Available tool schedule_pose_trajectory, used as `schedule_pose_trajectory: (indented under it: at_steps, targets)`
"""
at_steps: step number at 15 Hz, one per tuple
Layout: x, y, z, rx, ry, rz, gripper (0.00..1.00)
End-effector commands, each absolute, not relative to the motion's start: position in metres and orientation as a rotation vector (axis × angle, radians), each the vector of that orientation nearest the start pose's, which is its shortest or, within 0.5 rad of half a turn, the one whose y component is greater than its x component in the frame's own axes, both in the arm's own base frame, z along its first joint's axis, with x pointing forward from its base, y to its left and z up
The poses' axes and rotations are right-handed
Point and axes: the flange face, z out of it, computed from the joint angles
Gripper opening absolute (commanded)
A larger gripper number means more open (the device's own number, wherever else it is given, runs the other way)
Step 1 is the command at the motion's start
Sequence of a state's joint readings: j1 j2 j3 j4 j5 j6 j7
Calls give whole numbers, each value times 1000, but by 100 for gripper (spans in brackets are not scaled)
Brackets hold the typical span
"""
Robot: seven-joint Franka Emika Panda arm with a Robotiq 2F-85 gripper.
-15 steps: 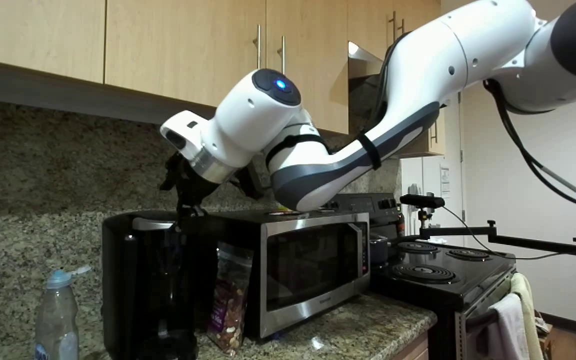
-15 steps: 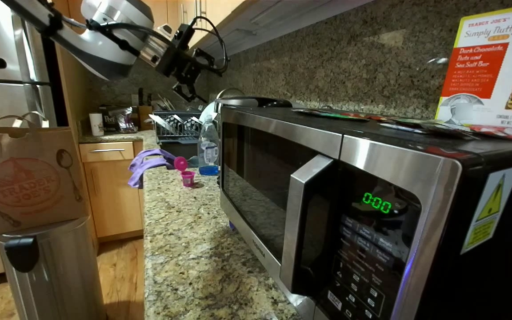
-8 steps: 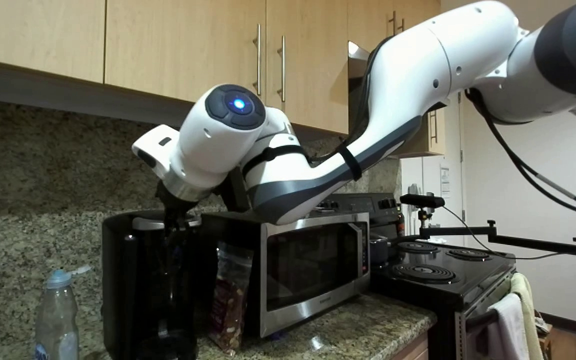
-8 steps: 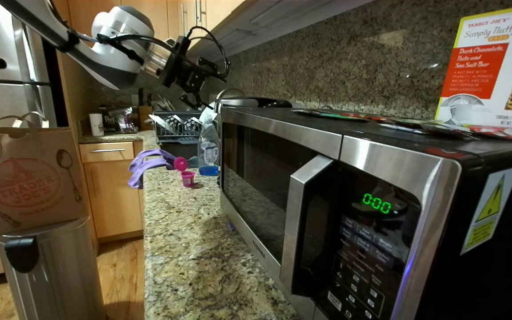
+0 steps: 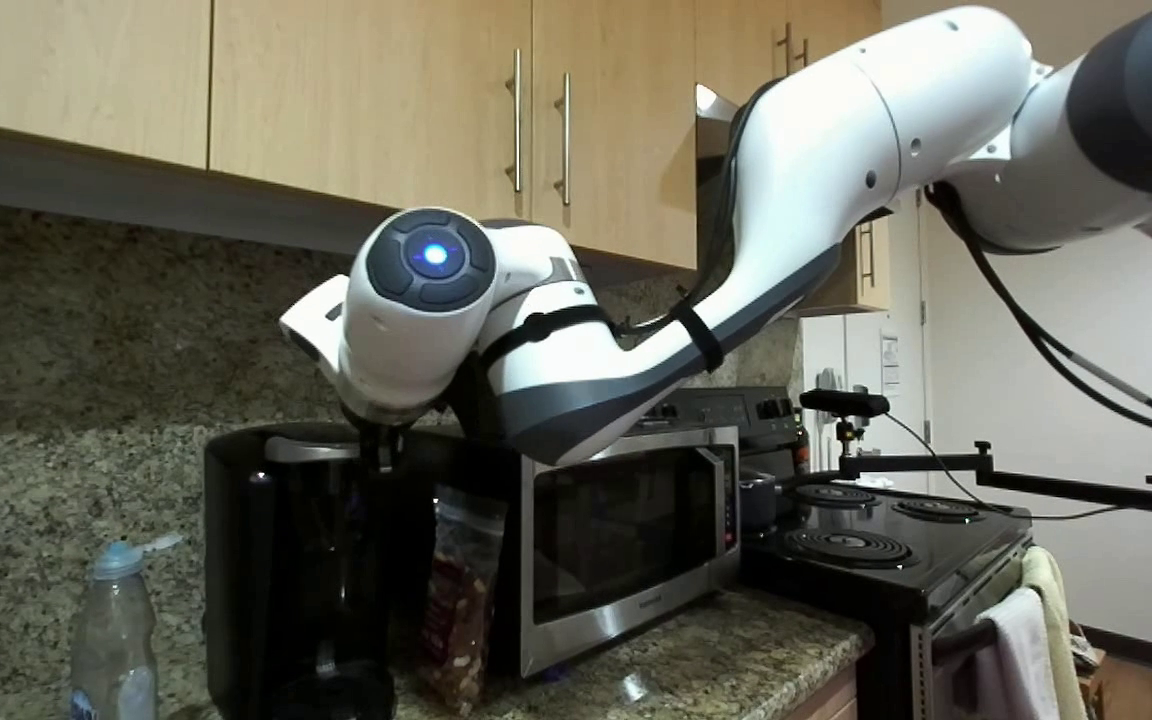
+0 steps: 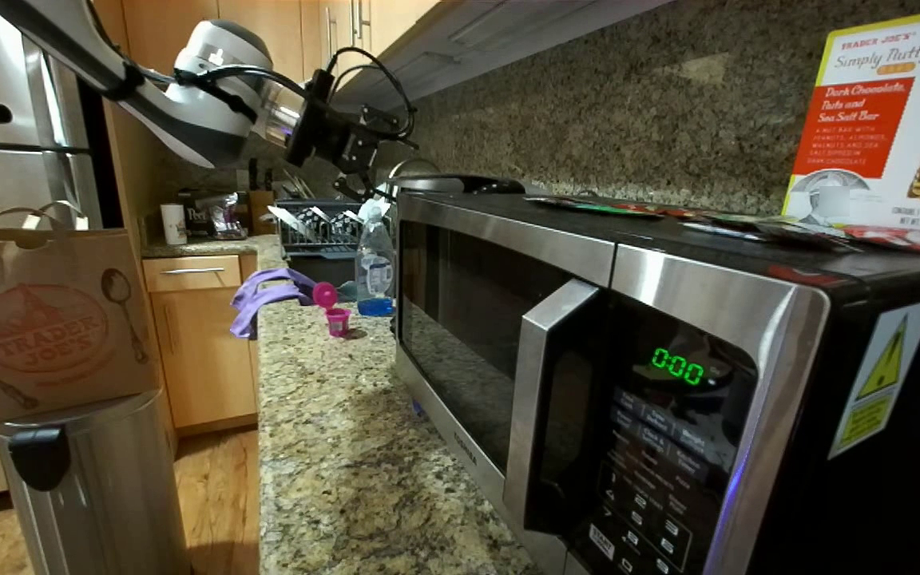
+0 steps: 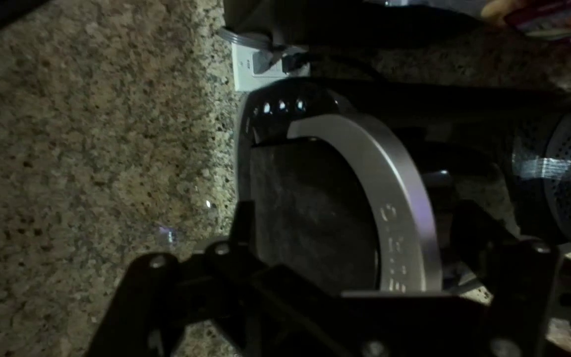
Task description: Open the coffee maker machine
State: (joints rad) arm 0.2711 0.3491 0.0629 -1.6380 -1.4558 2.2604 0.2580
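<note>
Across the wrist view's lower half, the black fingers [image 7: 243,225] of the robot gripper [image 7: 358,223] stood apart, the curved silver handle [image 7: 407,198] appearing between them; contact could not be determined. The tall, boxy, glossy black coffee maker machine [image 5: 271,570] bearing this handle stood just beside the wide stainless-steel microwave [image 5: 626,530].

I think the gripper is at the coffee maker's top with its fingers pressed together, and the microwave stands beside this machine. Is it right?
Not quite: the wrist view shows the fingers wide apart, the silver handle showing between them. The gripper is at the top of the coffee maker, with the microwave beside it.
</note>
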Motion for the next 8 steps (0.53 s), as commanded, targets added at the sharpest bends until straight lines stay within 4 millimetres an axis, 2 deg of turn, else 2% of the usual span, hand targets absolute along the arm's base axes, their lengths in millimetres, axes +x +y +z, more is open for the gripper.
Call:
schedule_pose_trajectory:
  at_steps: [1, 8]
  targets:
    - [657, 192, 475, 1700, 790, 678, 100]
    - [650, 197, 481, 1579, 706, 783, 100]
